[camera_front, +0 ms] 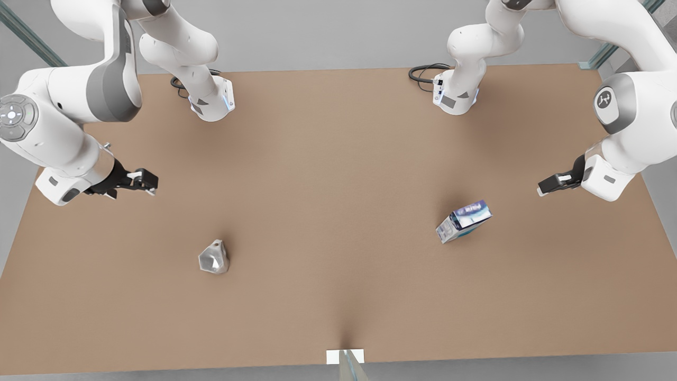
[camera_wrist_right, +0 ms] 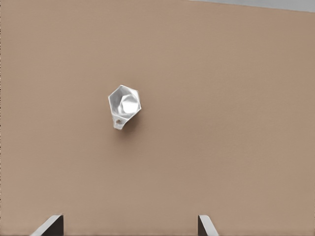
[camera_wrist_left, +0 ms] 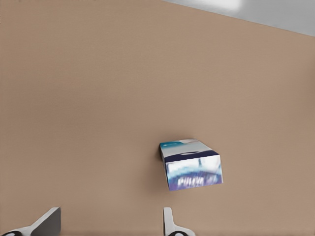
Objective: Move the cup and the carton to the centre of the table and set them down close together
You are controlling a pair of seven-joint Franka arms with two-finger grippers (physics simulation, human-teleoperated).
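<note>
The silvery faceted cup (camera_front: pixel 214 257) (camera_wrist_right: pixel 124 104) sits on the brown table (camera_front: pixel 338 159) at the front view's left. Up and to its left my right gripper (camera_front: pixel 148 182) (camera_wrist_right: pixel 129 225) hovers open and holds nothing. The blue, white and teal carton (camera_front: pixel 464 221) (camera_wrist_left: pixel 190 164) lies on the table at the front view's right, its grey-white end facing the front view's left. My left gripper (camera_front: pixel 545 188) (camera_wrist_left: pixel 110 223) hangs open beside it toward the right edge, apart from it. Cup and carton lie far apart.
Both arm bases (camera_front: pixel 211 100) (camera_front: pixel 455 95) stand at the back of the table, each with a black cable beside it. A small white marker (camera_front: pixel 345 356) sits at the middle of the front edge.
</note>
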